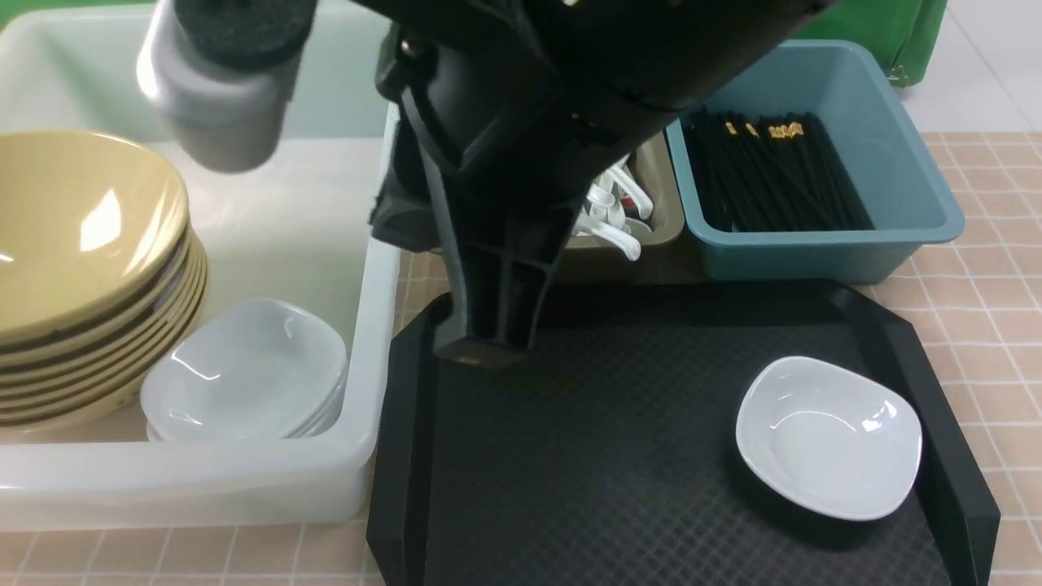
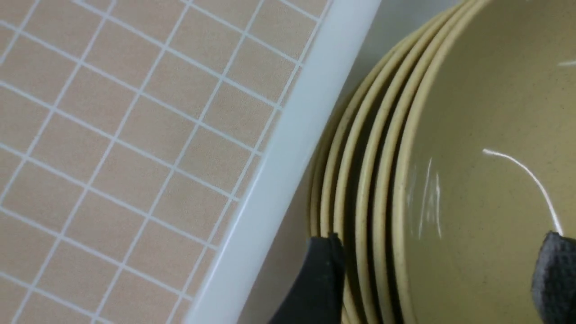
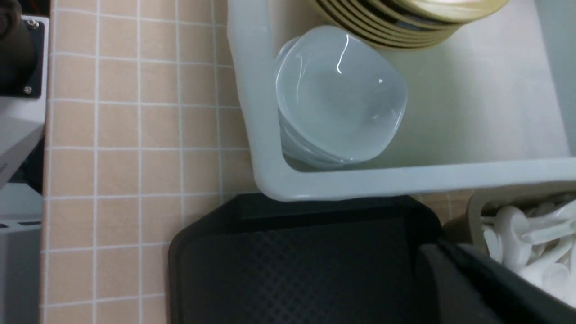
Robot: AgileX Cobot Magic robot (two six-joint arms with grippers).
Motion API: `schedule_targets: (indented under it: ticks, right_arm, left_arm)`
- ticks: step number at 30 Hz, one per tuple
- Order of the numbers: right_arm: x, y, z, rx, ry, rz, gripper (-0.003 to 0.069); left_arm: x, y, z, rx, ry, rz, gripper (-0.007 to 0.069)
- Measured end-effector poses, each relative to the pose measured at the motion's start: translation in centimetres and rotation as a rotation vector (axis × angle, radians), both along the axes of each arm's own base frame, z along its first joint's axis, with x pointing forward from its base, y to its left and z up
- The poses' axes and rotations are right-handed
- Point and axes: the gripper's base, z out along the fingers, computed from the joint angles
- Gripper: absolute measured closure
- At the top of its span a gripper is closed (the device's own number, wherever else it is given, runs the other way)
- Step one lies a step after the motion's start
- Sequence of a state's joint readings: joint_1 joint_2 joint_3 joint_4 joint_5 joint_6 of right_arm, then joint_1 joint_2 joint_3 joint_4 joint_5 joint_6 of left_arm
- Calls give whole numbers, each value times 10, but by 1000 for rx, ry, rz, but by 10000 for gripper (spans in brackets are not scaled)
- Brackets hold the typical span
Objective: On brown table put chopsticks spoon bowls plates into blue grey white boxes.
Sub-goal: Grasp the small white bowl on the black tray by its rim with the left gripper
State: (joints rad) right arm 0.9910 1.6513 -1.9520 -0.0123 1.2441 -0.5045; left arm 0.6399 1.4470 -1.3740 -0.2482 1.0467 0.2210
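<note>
Bowls are stacked in the white box at frame left, the left gripper spread wide above them, nothing held. One plate is left on the black tray, lower right; the shut right gripper should be opened for it.

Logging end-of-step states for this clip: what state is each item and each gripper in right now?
bowls: stacked in the white box.
plates: stacked in the white box beside the bowls.
single plate: upright on the black tray, not boxed.
spoons: piled in the grey box.
chopsticks: lying in the blue box.
left gripper: open, straddling the top bowl's rim.
right gripper: shut, empty, above the tray.
</note>
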Motion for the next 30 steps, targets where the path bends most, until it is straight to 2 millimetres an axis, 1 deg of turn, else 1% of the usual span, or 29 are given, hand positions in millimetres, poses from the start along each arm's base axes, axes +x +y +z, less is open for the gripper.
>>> schedule_targets:
  ticks: [1,2,3,4,5,6,7,8,9,10,11,12,13,14,15,16,17,19,21,23,24,25,26,27,28,29,30]
  right_arm:
    - [5,-4,0,-7,5,-17,621]
    - [7,-5,-1,-8,6,-25,620]
    - [13,-11,-1,-9,12,-55,620]
    - [21,-17,-1,-3,21,-97,619]
    - [28,-23,-1,4,31,-138,619]
    - [36,-30,-1,12,42,-185,619]
    - [38,-31,-1,13,44,-194,619]
    - [49,-45,-3,22,62,-269,617]
    - [53,-51,-5,19,72,-296,617]
    - [57,-62,-7,18,87,-347,617]
    - [63,-78,-15,6,112,-412,616]
    - [64,-89,-19,2,129,-453,616]
    - [63,-92,-18,5,129,-461,616]
    - [62,-118,-30,-17,169,-547,616]
    - [59,-129,-33,-21,182,-580,615]
    - [58,-132,-34,-23,184,-586,615]
    - [48,-152,-40,-28,203,-643,615]
    - [33,-172,-42,-23,209,-691,613]
    - [13,-191,-50,-22,224,-736,612]
    - [-2,-201,-52,-10,223,-756,612]
    - [-14,-208,-53,4,221,-772,612]
    - [-16,-209,-53,6,220,-774,612]
    - [-28,-215,-53,22,210,-780,612]
    - [-36,-220,-53,34,202,-783,612]
    - [-44,-223,-53,47,196,-789,612]
    - [-51,-226,-53,60,189,-793,612]
    - [-56,-229,-52,72,181,-795,612]
  left_arm:
    - [-3,-5,16,8,-34,5,44]
    - [-3,-6,19,9,-39,5,44]
    - [-5,-18,40,8,-95,-11,38]
    - [-4,-31,54,3,-136,-44,39]
    - [-2,-52,67,-6,-174,-114,41]
    - [0,-72,77,-21,-205,-190,42]
    - [0,-73,78,-22,-212,-192,42]
    - [6,-113,85,-55,-229,-359,45]
    - [7,-118,84,-58,-227,-380,45]
    - [12,-151,82,-79,-211,-511,50]
    - [15,-179,77,-92,-187,-617,62]
    - [19,-197,71,-97,-164,-684,65]
    - [19,-206,69,-96,-156,-715,65]
    - [24,-246,54,-97,-105,-842,67]
    - [29,-263,45,-97,-79,-891,68]
    - [28,-267,45,-96,-81,-904,69]
    - [32,-302,28,-96,-48,-991,78]
    - [36,-340,8,-102,-23,-1072,78]
    - [38,-383,-20,-106,-2,-1152,78]
    - [37,-415,-43,-105,13,-1204,78]
    - [36,-433,-59,-103,19,-1231,78]
    - [36,-436,-61,-103,20,-1235,78]
    - [35,-456,-81,-99,20,-1260,78]
    - [34,-463,-88,-98,19,-1267,78]
    - [34,-476,-104,-95,19,-1279,78]
    - [34,-481,-110,-94,20,-1284,78]
    - [34,-491,-121,-92,28,-1291,78]
